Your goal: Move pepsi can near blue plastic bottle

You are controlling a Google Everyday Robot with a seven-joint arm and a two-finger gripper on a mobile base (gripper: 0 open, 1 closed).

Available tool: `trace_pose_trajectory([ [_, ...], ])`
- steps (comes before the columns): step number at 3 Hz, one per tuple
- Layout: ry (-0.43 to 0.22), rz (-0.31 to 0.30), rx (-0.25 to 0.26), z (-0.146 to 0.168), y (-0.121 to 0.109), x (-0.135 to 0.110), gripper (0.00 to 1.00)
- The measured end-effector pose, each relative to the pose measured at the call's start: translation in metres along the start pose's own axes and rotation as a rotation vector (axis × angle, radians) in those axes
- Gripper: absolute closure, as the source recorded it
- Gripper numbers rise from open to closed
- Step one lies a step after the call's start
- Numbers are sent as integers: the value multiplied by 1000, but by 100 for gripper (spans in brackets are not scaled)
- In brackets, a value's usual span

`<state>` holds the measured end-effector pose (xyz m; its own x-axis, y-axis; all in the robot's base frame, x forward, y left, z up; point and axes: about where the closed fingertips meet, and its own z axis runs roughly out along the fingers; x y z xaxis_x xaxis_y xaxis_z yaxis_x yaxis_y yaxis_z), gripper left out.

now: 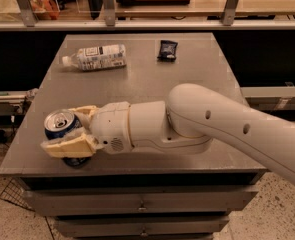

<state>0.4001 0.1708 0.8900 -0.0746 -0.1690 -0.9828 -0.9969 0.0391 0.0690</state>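
The pepsi can (60, 125), dark blue with a silver top and pull tab, stands at the front left corner of the grey table (152, 79), leaning slightly. My gripper (61, 130) reaches in from the right. One cream finger lies behind the can and the other in front of it, both closing in on its sides. The blue plastic bottle (94, 57), clear with a white cap and a white-and-blue label, lies on its side at the back left of the table, well behind the can.
A small dark snack packet (167, 49) lies at the back centre of the table. My white arm (212, 129) crosses the front right of the table. A shelf with metal posts (147, 21) runs behind the table. The table's front edge is close to the can.
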Motion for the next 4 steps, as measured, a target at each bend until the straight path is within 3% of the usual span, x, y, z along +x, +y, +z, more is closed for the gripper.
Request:
trace_pose_trajectory([
  [1,-2,12,60,-18,-14,-2,88],
  [2,24,-32,164,-70,-50,-19,100],
  [3,89,-95,280,-145,-90,-59,100],
  [4,88,-124,403,-205,-120,-88,100],
])
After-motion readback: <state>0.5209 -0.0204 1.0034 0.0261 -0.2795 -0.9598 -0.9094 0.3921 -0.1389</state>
